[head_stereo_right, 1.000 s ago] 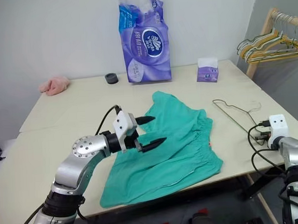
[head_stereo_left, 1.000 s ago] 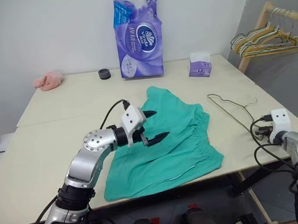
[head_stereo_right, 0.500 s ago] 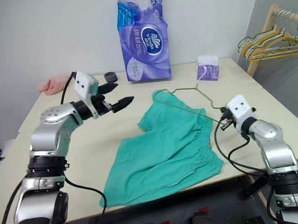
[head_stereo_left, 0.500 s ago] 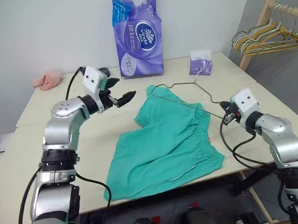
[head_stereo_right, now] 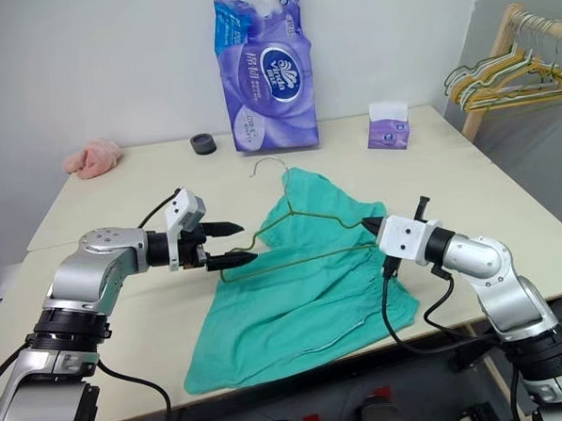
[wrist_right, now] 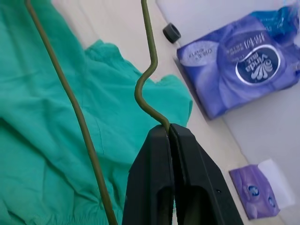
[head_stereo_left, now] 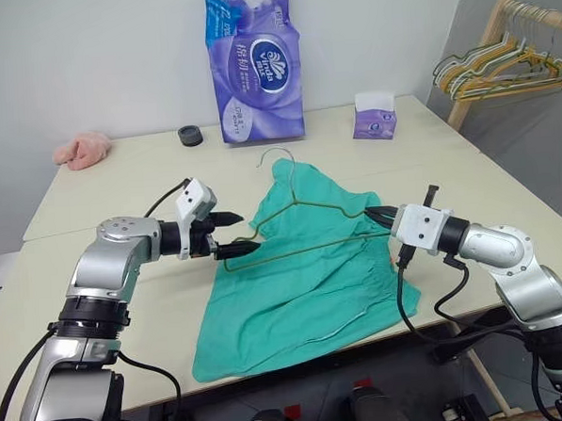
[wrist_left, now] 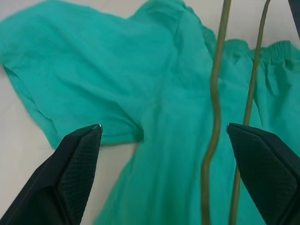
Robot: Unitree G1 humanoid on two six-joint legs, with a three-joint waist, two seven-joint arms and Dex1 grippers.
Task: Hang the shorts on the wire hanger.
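Above the middle of the table, the wire hanger is carried level over the shorts, which lie spread flat on the tabletop toward the front edge. The right gripper is clenched on one end corner of the hanger, as the right wrist view shows, with the wire pinched between its closed fingers. The left gripper stands released, its fingers wide apart, with the hanger's other end corner lying between them but not yet pinched. To do this step well, I judge the left gripper should close squarely on that corner so both ends are held, keeping the frame level and clear of the cloth until it can be threaded through the waistband or a leg; a lopsided pinch could let the thin wire twist or slip. Counted: one pair of shorts, one hanger in hand, two grippers, one purple tissue pack, one small tissue box, one black ring, one pink cloth, and a bunch of spare hangers on the rack, too tangled to count.
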